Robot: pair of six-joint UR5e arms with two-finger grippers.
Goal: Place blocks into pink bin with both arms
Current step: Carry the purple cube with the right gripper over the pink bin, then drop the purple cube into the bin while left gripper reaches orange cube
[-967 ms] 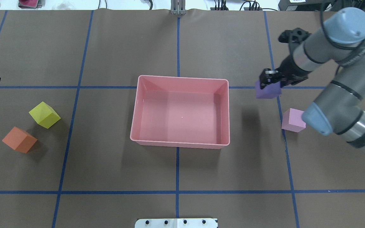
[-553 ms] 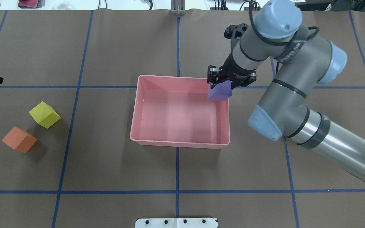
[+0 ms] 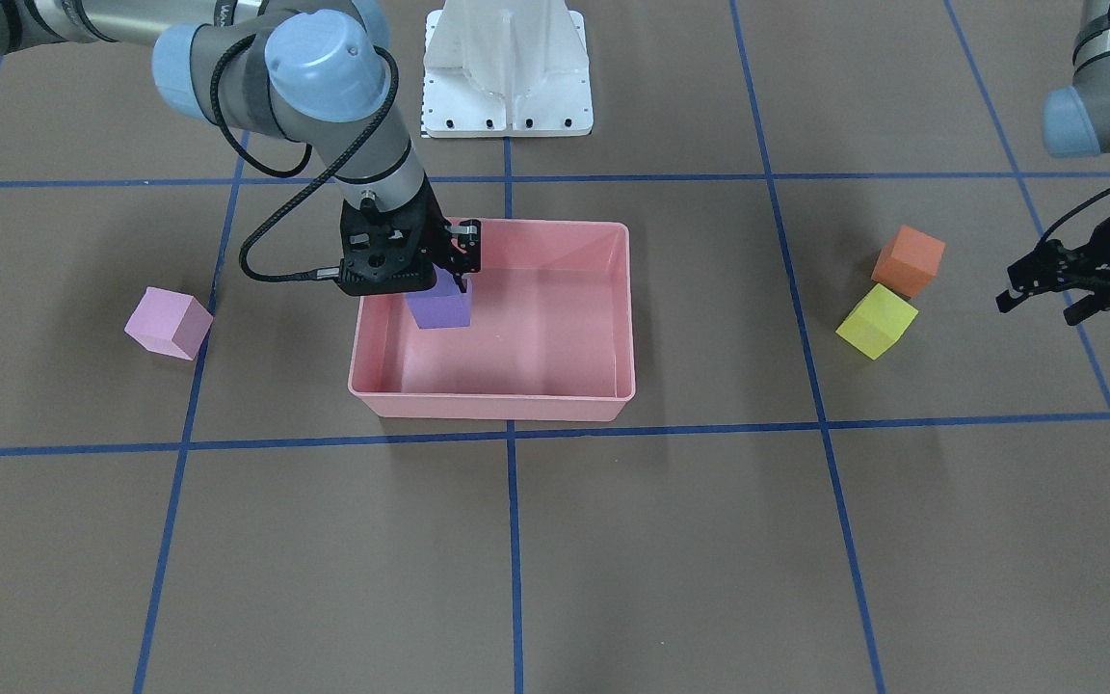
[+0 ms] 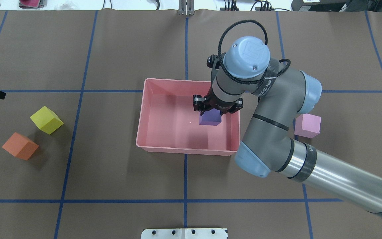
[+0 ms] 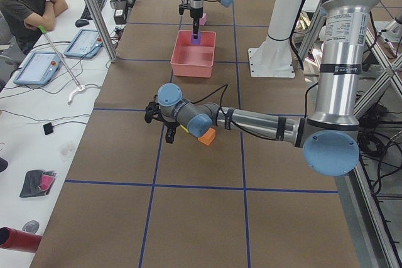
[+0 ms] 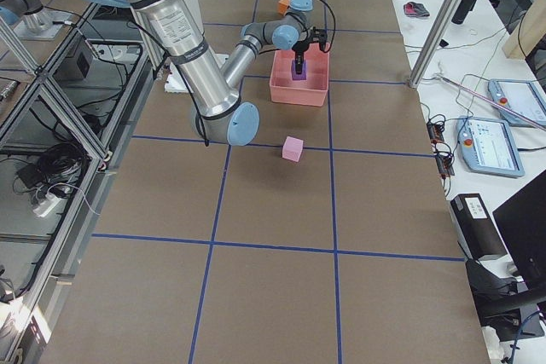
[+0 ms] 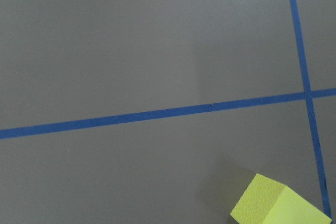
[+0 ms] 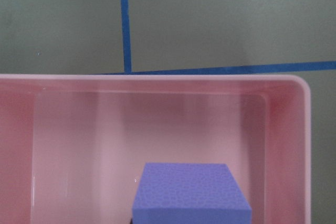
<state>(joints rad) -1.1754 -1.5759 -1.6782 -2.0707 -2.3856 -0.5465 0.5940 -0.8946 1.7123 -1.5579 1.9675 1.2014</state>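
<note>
Right claw (image 4: pixel 216 112): clamping the purple block (image 4: pixel 210 119) on two sides, holding it inside the bin (image 4: pixel 140 132) towards the wall on the robot's right; not possible to tell whether touching the floor.
Left claw (image 3: pixel 1046 301): standing wide, gripping nothing, hovering near the yellow block (image 4: pixel 46 120) and orange block (image 4: pixel 20 146), well apart from the bin.
Pink block (image 4: pixel 307 125): lying on the table just beyond the bin's right wall, beside the right arm's elbow.
Release risk: letting go while hanging above the floor, likely sending the cube tumbling; sitting this close to a low wall, possibly hopping out.
Sticking risk: opening too little, possibly carrying the cube back up.
Withdrawal risk: pulling out at a slant, possibly catching a finger on the near wall and dragging the bin.
Elbow risk: swinging back for pink, possibly nudging it away.
Left-side risk: closing on yellow with orange lying so near, possibly knocking orange aside.
</note>
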